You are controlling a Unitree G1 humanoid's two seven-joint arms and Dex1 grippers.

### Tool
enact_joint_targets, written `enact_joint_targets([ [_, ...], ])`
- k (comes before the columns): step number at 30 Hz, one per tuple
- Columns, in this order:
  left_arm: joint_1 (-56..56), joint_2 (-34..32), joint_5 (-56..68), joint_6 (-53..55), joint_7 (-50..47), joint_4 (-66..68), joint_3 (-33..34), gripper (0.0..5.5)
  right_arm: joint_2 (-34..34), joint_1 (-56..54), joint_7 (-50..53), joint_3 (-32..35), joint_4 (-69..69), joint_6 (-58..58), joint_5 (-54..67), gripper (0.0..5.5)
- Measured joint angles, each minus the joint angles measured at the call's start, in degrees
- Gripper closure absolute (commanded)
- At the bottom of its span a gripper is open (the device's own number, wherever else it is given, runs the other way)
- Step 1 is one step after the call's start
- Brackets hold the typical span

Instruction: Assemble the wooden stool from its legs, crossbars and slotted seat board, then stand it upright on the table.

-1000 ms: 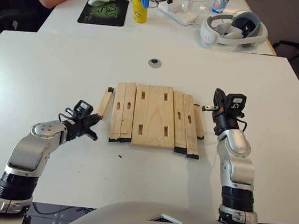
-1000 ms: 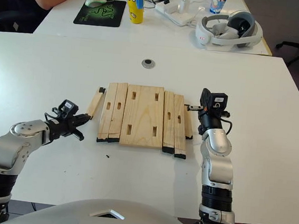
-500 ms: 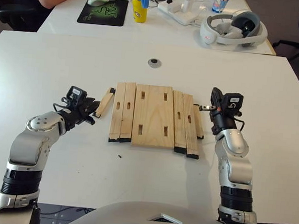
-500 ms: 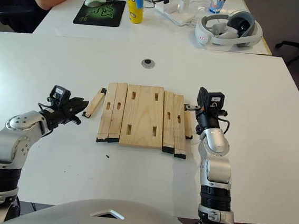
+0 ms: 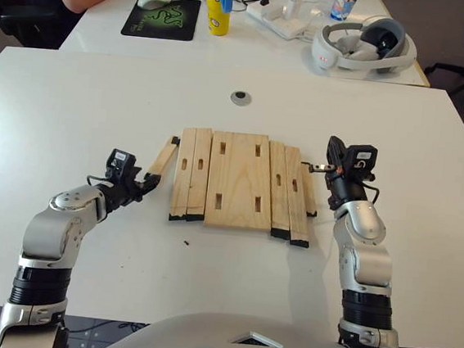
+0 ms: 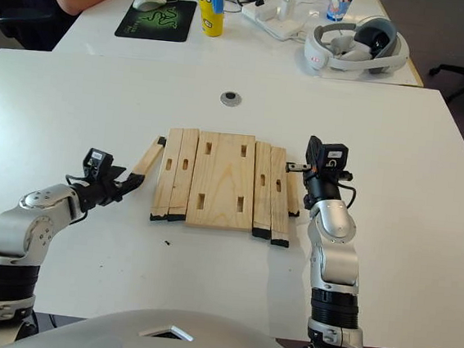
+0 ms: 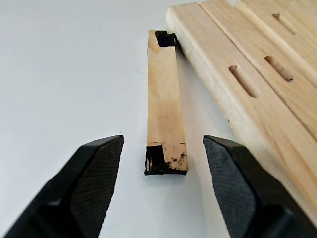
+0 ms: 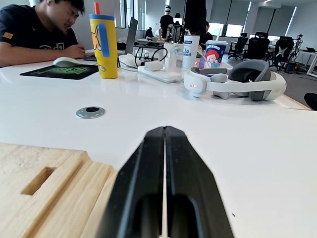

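Left claw (image 7: 163, 143) spread wide astride end of crossbar (image 7: 162, 94), not gripping; right claw (image 8: 165, 136) pinched closed, empty, beside legs (image 5: 290, 196) on tabletop (image 5: 100, 95)

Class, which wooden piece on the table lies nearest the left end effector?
The short, narrow crossbar at the row's left, lying slanted, with its black-tipped end just ahead of the open left end effector. The other pieces lie packed side by side, farther away.

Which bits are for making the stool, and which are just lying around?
For the stool: slotted seat board; leg boards beside it; small crossbar, its end between the fingers of the open left gripper.
Just lying about: yellow cup; headset; mouse pad.
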State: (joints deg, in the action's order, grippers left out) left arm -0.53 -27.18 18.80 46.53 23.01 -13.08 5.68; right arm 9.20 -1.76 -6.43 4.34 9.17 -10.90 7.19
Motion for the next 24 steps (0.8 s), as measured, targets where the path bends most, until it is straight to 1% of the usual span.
enact_joint_targets([
  [1, 0.0, 0.0, -0.5, -0.1, -0.2, 0.7, -0.3, 2.51, 0.0, 0.0, 0.0, 0.0, 0.0, 0.0, 0.0, 5.50],
  [8, 0.5, 1.6, -1.6, -2.1, -0.9, 1.4, -2.6, 3.54, 0.0, 0.0, 0.0, 0.0, 0.1, -0.2, 0.0, 5.50],
  [9, 0.5, 1.6, -2.1, -2.4, -0.9, 1.4, -2.8, 3.62, 0.0, 0.0, 0.0, 0.0, 0.1, -0.2, 0.0, 5.50],
  [11, 0.4, 1.5, -2.5, -2.8, -0.9, 1.5, -3.0, 4.00, 0.0, 0.0, -0.1, 0.0, 0.1, -0.2, 0.0, 5.50],
  [13, 0.4, 1.3, -3.2, -3.2, -0.9, 1.6, -2.9, 4.16, 0.0, -0.1, -0.1, 0.0, 0.1, -0.2, 0.0, 5.50],
  [21, 0.5, 1.0, -4.3, -4.7, -0.9, 2.5, -2.9, 4.16, 0.0, -0.2, -0.2, 0.0, 0.0, -0.2, 0.0, 5.50],
  [24, 1.3, 1.3, -5.2, -7.1, -2.5, 2.5, -2.0, 4.16, 0.1, -1.1, -0.6, 0.1, 0.0, -0.2, 0.1, 5.50],
])
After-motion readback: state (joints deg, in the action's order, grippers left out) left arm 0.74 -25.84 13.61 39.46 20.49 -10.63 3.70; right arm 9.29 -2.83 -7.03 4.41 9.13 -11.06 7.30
